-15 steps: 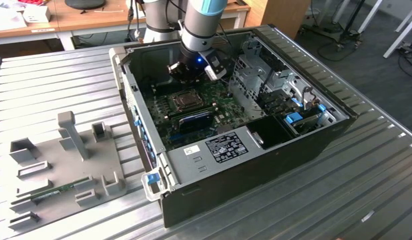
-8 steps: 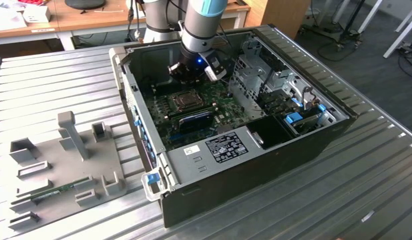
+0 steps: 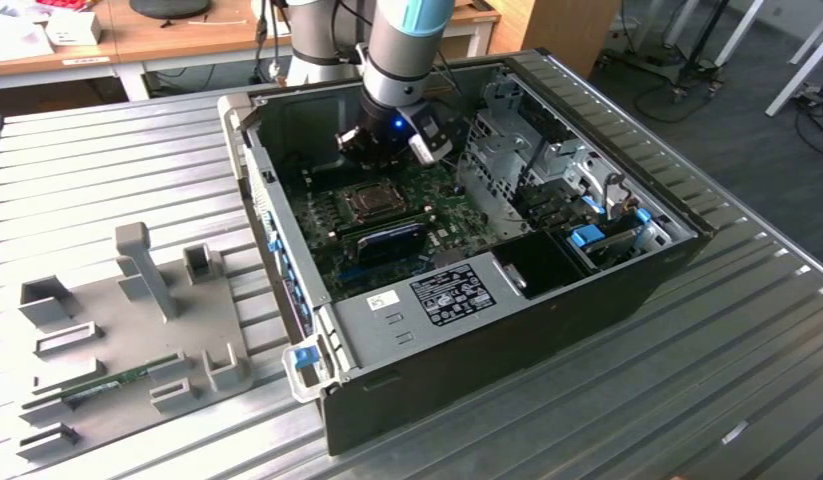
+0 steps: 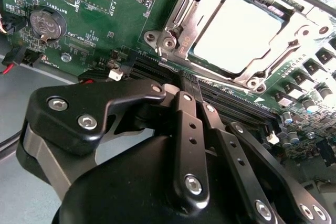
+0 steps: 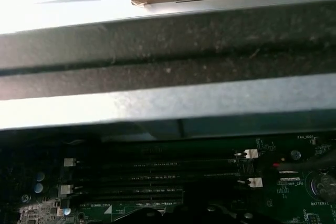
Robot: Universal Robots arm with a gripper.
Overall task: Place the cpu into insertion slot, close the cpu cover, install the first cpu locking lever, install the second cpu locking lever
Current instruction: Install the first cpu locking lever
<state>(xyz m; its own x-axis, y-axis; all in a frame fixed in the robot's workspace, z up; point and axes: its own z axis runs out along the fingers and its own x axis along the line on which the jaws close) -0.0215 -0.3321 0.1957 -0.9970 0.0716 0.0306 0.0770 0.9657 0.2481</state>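
Note:
The cpu (image 4: 231, 32) lies flat in the insertion slot (image 3: 374, 201) on the green motherboard (image 3: 445, 215) inside the open computer case. The silver cpu cover (image 4: 181, 11) lies down around it, and the chip's pale top shows through its window. A thin metal lever (image 4: 210, 69) runs along the cover's edge closest to the fingers. My gripper (image 3: 391, 150) hangs just above the board, behind the socket in the exterior view. In the second wrist view my gripper (image 4: 190, 82) has its black fingers (image 4: 185, 124) pressed together over the memory slots, holding nothing.
Long black memory slots (image 5: 157, 177) run beside the socket. A coin battery (image 4: 47, 23) sits on the board. The case walls (image 3: 271, 200) and a drive cage (image 3: 545, 170) hem the board in. A grey fixture plate (image 3: 131, 310) lies on the slatted table at the exterior view's left.

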